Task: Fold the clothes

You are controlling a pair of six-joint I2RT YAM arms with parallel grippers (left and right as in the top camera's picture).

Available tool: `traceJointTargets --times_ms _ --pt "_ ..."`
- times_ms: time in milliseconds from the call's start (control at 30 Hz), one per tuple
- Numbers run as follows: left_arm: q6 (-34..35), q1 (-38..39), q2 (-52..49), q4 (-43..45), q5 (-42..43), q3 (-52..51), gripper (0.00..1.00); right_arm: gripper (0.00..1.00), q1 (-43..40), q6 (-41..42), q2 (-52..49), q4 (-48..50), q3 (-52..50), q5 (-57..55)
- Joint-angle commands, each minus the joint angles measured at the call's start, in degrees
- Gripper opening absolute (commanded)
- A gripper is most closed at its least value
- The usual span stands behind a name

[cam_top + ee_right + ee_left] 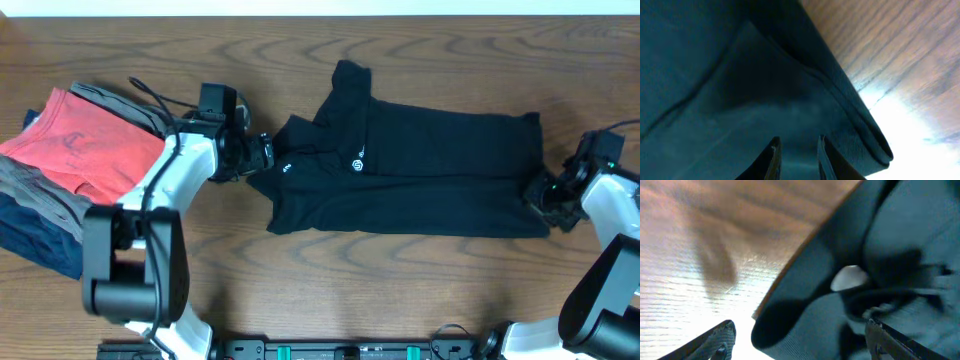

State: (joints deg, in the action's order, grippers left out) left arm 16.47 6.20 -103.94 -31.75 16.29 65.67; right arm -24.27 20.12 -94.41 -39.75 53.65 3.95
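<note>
The black shirt [400, 170] lies flat across the table [400, 300], with the left gripper [264, 152] spread wide and empty at its collar end and the right gripper [541, 190] on its other end, its 2 fingers nearly together, grip unclear.

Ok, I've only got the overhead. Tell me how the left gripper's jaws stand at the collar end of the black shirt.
Observer: On the left wrist view the left gripper is wide open. The edge of the black shirt lies between its fingers, not pinched.
Operator: Give me the right one at the hem.
Observer: The right gripper stands over the fabric with only a narrow gap between its fingers. I see no cloth caught in it.
Operator: Describe the hem edge there.
Observer: It's doubled over: stacked layers end in a rounded fold beside the bare table.
</note>
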Motion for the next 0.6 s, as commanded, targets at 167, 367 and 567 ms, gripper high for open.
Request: traceJointTargets --times_ms 167,367,567 --pt "1.9 -0.1 -5.8 -0.3 -0.3 -1.0 0.47 0.23 0.3 -0.4 1.1 4.5 -4.7 -3.2" --pt "1.9 -0.3 -6.0 -3.0 -0.5 -0.9 0.06 0.22 0.0 -0.4 1.1 4.8 -6.7 -10.1" --pt "1.9 -2.9 -6.0 -11.8 -2.8 -0.9 0.06 0.31 -1.4 -0.4 1.1 4.9 -8.8 -13.2"
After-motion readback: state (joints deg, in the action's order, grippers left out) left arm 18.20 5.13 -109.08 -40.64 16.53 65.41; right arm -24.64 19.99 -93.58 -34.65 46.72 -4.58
